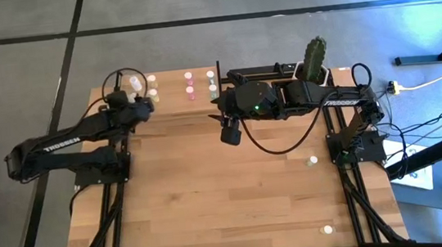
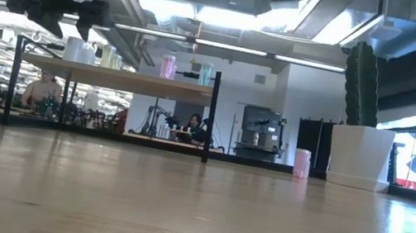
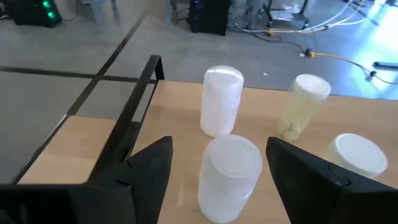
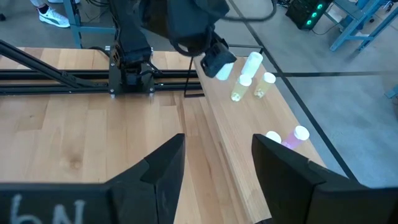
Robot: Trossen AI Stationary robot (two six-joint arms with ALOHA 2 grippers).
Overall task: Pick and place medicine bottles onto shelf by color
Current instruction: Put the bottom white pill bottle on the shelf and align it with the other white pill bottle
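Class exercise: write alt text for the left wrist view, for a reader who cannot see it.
The left tool stands open around a white bottle upright on the light-wood shelf, its dark fingers clear of the bottle's sides. Behind it stand another white bottle and a pale yellow bottle.

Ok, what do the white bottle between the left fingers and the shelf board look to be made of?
White bottle: likely translucent plastic with a matte, frosted look; its flat cap shows a moulded ring. Shelf: pale wood with faint grain, smooth and slightly glossy, edged by what looks like black metal. The open left gripper straddles the bottle.
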